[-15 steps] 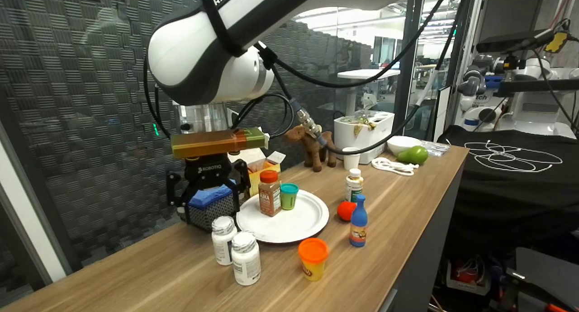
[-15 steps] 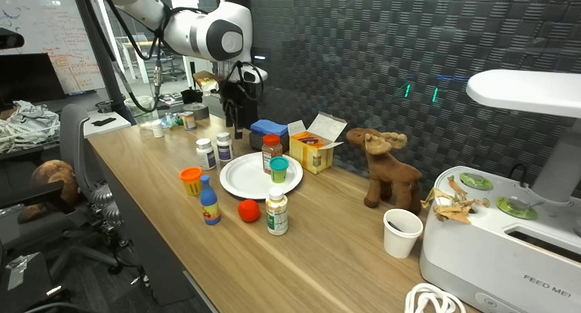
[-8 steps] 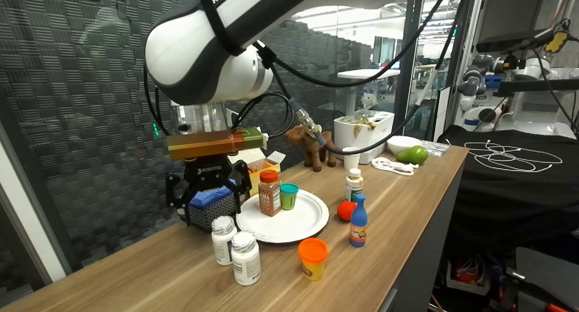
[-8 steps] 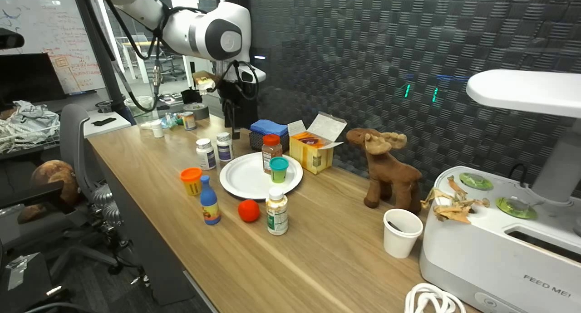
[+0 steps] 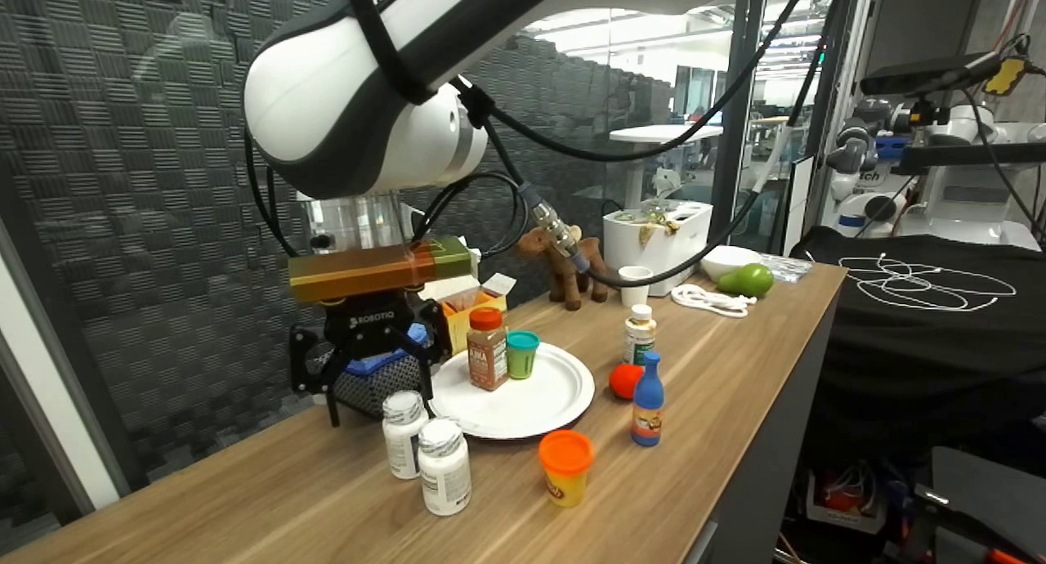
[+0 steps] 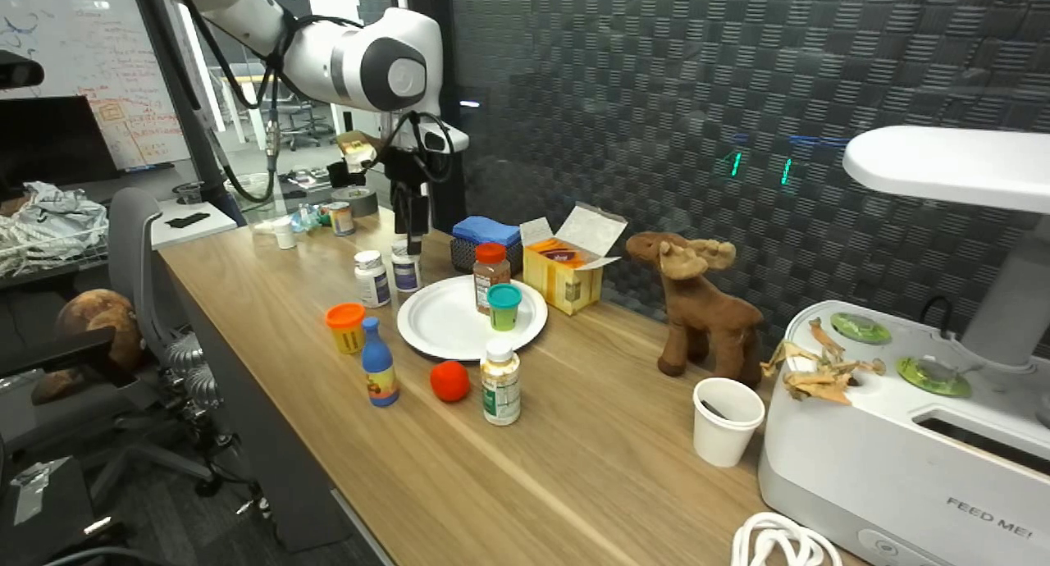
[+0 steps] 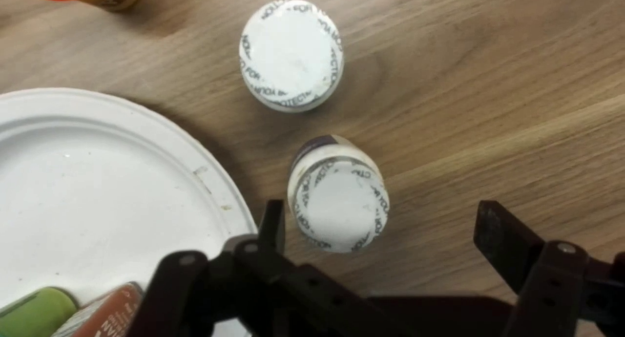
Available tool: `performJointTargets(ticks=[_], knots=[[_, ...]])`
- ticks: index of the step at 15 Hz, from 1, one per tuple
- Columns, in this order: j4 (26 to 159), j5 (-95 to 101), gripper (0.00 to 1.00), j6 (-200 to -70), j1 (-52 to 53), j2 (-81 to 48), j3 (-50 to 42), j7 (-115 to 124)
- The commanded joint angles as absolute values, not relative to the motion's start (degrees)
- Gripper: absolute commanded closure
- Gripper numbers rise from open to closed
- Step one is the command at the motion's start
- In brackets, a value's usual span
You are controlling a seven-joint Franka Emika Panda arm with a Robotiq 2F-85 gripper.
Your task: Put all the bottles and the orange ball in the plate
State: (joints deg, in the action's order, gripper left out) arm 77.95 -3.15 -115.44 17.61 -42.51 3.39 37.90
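Hovering near a white pill bottle [image 7: 339,200], the gripper [image 7: 381,207] holds empty jaws apart, presumably to straddle it.

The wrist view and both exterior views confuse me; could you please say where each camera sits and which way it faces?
An exterior view: raised near the two white pill bottles, facing along the counter toward the plush moose; arm and open gripper show.
An exterior view: raised near the paper cup, facing roughly back along the counter; arm and gripper show beyond the plate.
Wrist view: on the wrist, looking down at the two white pill bottles; gripper fingers show.
Both exterior views share the plate and orange ball.
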Motion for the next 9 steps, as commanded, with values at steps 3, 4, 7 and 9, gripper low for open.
performJointTargets(ticks=[3, 4, 7, 9], knots=[[82.0, -3.1, 0.22, -115.6, 18.7, -39.1, 2.7, 40.9], [82.5, -2.9, 0.26, -115.8, 18.7, -38.8, 2.6, 41.5], [83.7, -2.0, 0.48, -116.5, 19.0, -37.7, 1.8, 43.6], [84.3, -1.3, 0.62, -116.6, 19.1, -37.1, 1.5, 44.8]])
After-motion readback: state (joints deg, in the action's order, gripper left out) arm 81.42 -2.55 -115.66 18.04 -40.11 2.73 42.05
